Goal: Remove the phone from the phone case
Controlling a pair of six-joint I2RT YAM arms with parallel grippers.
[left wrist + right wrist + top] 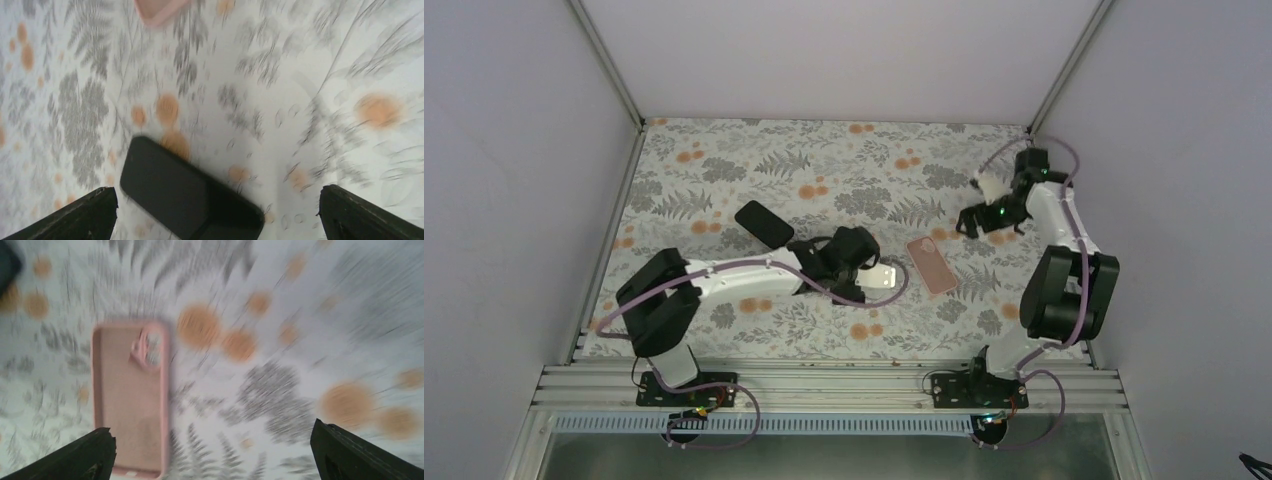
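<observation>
The phone [764,223] lies flat on the mat [724,160], out of its pink case [932,264], just in front of the left gripper [216,192], its long axis slanting across the spread, empty jaws. The case lies ahead of the right gripper [212,430], which is also spread and empty. It points lengthwise away, camera cutout at the far end

Top view is sharp and bright, evenly lit by soft diffuse light, with only faint shadows and no glare. Left wrist view mildly blurred, phone [185,197] edges soft. Right wrist view heavily motion-smeared: floral print [280,395] streaked, pink case [130,400] fuzzy, upper-left corner dark.
</observation>
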